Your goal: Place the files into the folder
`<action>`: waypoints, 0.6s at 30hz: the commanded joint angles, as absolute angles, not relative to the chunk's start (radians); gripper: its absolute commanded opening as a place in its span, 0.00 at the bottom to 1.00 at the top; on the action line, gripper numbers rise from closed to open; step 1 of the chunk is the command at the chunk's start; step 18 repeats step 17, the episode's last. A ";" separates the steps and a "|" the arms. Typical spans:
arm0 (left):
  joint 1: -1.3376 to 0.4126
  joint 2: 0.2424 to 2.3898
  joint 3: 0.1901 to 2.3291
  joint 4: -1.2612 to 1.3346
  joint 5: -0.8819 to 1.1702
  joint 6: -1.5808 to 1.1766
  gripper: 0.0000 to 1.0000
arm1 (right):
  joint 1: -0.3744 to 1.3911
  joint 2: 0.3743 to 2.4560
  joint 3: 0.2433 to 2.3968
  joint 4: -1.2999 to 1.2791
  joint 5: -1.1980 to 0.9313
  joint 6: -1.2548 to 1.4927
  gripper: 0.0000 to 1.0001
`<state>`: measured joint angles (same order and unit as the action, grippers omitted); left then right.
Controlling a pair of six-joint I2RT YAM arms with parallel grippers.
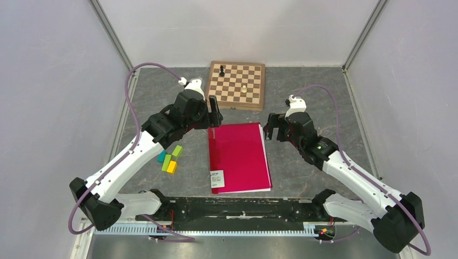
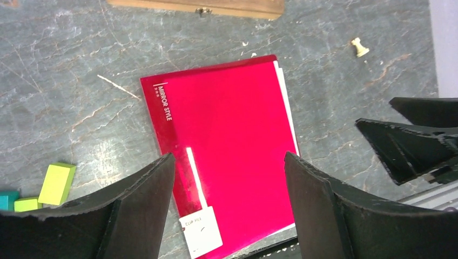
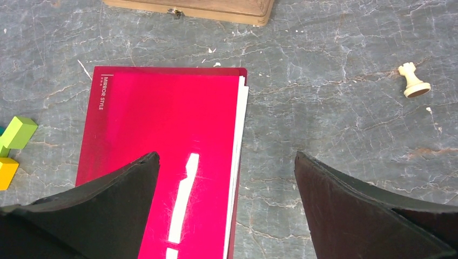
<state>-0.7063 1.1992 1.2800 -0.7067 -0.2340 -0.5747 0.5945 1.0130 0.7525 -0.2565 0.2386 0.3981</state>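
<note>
The crimson folder (image 1: 239,156) is seen lying closed and flat at the middle of the grey, marble-veined surface (image 1: 308,162), between the two claws. The left claw (image 1: 215,114) is held over its far left corner, the right claw (image 1: 271,128) just beside its far right corner. Both claws are spread wide, and nothing is gripped. White edges of the files (image 3: 241,124) are shown along the folder's right side, under the cover. "MIRROR STYLE" (image 2: 162,102) is printed in white on the glossy cover, and "CLIP FILE" can be read on a small white label (image 2: 201,232) at the near left corner. A wooden chessboard (image 1: 237,84) is placed beyond the folder.
</note>
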 commanded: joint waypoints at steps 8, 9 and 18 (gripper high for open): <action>-0.702 1.187 1.246 -0.696 -0.254 -0.535 0.82 | 0.597 1.011 0.784 -0.231 0.259 0.380 0.98; -0.702 1.186 1.246 -0.696 -0.252 -0.535 0.82 | 0.596 1.011 0.784 -0.230 0.259 0.381 0.98; -0.703 1.186 1.241 -0.690 -0.244 -0.538 0.82 | 0.597 1.012 0.781 -0.230 0.261 0.382 0.98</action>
